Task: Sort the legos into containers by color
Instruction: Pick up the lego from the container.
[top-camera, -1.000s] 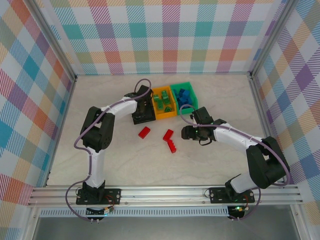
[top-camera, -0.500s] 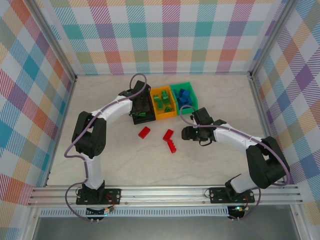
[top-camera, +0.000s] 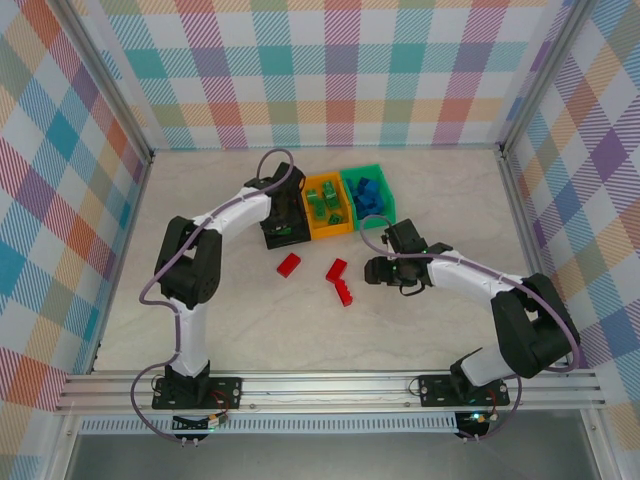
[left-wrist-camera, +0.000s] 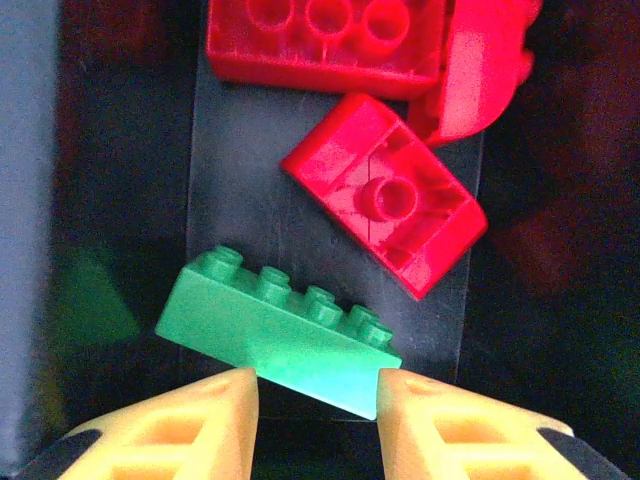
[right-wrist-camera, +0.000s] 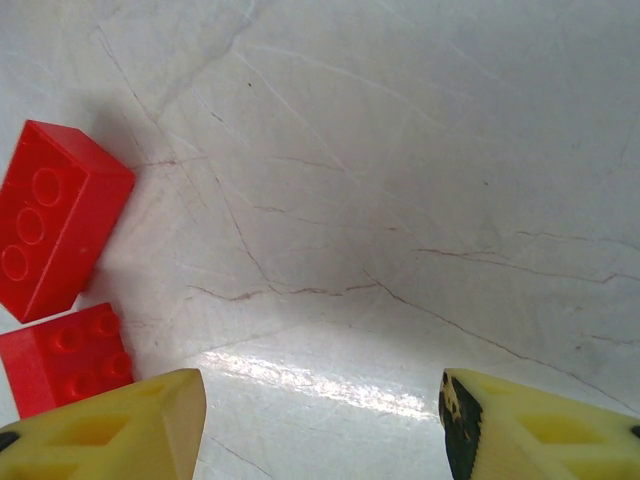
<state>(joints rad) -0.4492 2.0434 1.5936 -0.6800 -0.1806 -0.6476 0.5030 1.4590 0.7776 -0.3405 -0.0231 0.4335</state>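
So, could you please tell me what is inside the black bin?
Three red bricks and one green brick are visible; the left claw covers part of the bin.

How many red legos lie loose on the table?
3. A lone lego lies to the left. Right of it a pair touch: the far lego and the near lego. Others may be hidden.

Three bins (top-camera: 333, 235) (joined), three loose red bricks (top-camera: 289, 264).

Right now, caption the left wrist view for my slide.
Left claw over a green lego lying beside red legos in the black bin.
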